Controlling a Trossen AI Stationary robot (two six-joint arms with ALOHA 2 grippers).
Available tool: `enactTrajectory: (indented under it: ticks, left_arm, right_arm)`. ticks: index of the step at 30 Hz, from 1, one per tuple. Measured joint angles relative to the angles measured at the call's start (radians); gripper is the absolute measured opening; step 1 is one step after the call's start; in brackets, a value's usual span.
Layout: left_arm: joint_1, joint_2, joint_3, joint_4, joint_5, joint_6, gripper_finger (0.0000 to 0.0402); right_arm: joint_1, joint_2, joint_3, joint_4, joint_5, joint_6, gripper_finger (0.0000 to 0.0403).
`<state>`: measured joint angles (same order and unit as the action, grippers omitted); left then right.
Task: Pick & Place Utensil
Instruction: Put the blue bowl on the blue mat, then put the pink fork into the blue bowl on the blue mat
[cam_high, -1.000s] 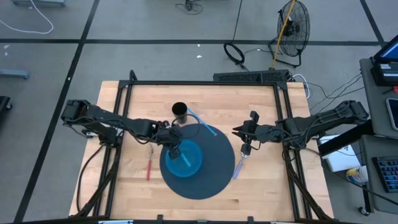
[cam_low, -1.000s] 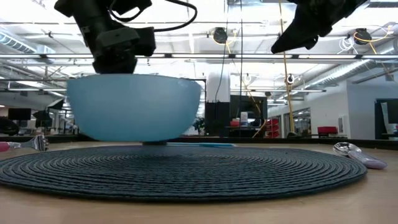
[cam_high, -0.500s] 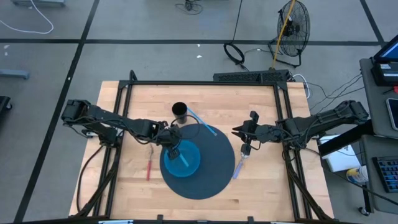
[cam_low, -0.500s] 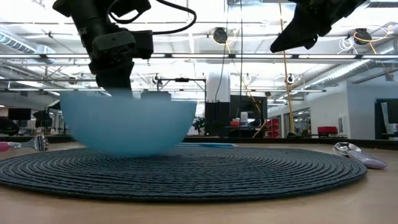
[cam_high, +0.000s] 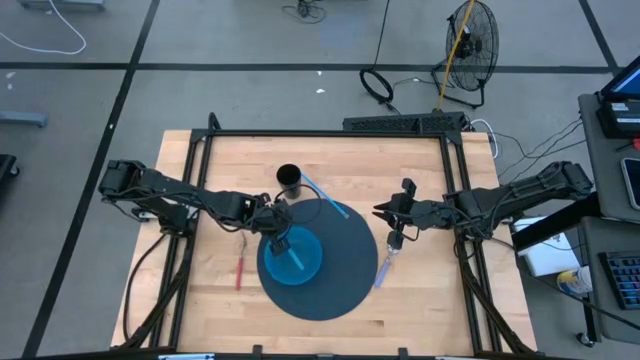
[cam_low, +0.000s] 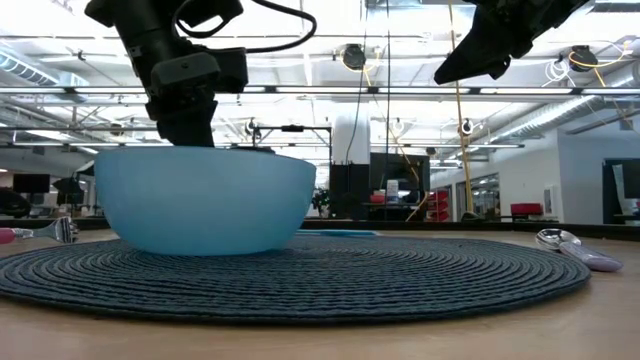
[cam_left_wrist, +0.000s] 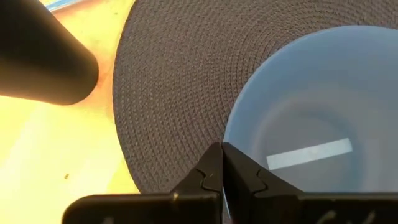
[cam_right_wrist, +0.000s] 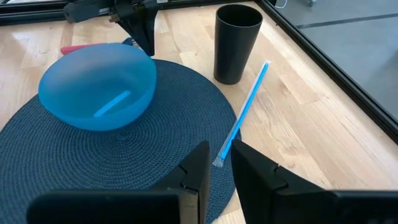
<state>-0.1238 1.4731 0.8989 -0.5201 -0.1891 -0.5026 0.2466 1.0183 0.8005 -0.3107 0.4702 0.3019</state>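
A light blue bowl stands by its base on the left part of a round dark woven mat. My left gripper is at the bowl's far left rim, slanting down, shut on it. A pale-handled spoon lies on the table at the mat's right edge. A red-handled fork lies on the wood left of the mat. My right gripper hovers above the mat's right edge, over the spoon, nearly shut with nothing between its fingers. My left gripper pinches the bowl's rim between its two fingers, one on the inner wall and one outside over the mat. The fingers come slanting down from the table's left. The bowl sits upright with its base on the mat.
A black cup stands on the wood behind the mat. A blue straw lies beside it, slanting toward the mat's far edge. A black frame runs along the table's edges. Bare wood lies at the near corners.
The bowl, held slightly above the mat a second ago, has tipped and come down. It now rests level on the mat, a little toward the table's left. My left gripper has stayed at its rim.
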Motion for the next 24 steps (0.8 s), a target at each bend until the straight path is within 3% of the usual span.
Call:
enactTrajectory:
  ticks: [9,15,24]
  left_arm:
    - [0.002,-0.005,0.0,-0.001,-0.059,0.053,0.0084]
    - [-0.014,-0.135,0.0,-0.112,-0.075,0.036,0.0138]
    - [-0.156,-0.312,0.0,-0.373,-0.087,-0.138,0.0147]
  right_arm:
    - [0.0,0.0,0.0,0.0,0.0,0.0,0.0059]
    - [0.0,0.0,0.0,-0.001,-0.003,0.0,0.0059]
    - [0.0,0.0,0.0,-0.006,-0.003,-0.024,0.0059]
